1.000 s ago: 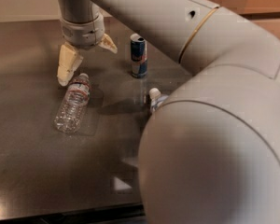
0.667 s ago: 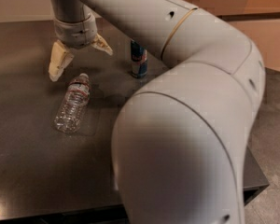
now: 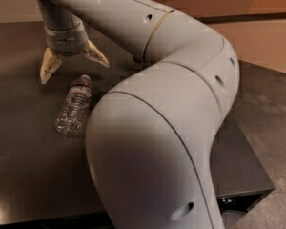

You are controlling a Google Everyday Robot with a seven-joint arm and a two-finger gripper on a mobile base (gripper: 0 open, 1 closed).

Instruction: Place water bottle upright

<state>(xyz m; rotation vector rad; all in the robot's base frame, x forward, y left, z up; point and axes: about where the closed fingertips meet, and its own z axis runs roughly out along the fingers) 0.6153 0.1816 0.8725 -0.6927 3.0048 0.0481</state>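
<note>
Dark table (image 3: 24,175) is filling most of the camera view. A beige wall (image 3: 271,37) is running behind it, and a dark mottled floor (image 3: 271,128) is showing past its right edge. The table's right-front corner is showing low on the right, and its front edge is running along the bottom left.

Camera view, task thing: the water bottle (image 3: 74,109) is lying on its side on the left part of the table. Its white cap is pointing toward the far side and its base toward the camera.

Camera view, gripper: the gripper (image 3: 75,72) is hanging just above and behind the cap end, apart from the bottle. The fingers (image 3: 50,65) are spreading wide, tips angling down and outward, holding nothing. One tip is hanging left of the cap, the other right of it.

Camera view, room for moving: the arm (image 3: 181,104) is coming in large from the bottom foreground, bending at the right and reaching to the upper left, hiding the table's centre and right. Its lower segment is appearing close beside the bottle's right flank; contact cannot be judged. Bare table is lying open left of the bottle and in front of it, down to the front edge.
</note>
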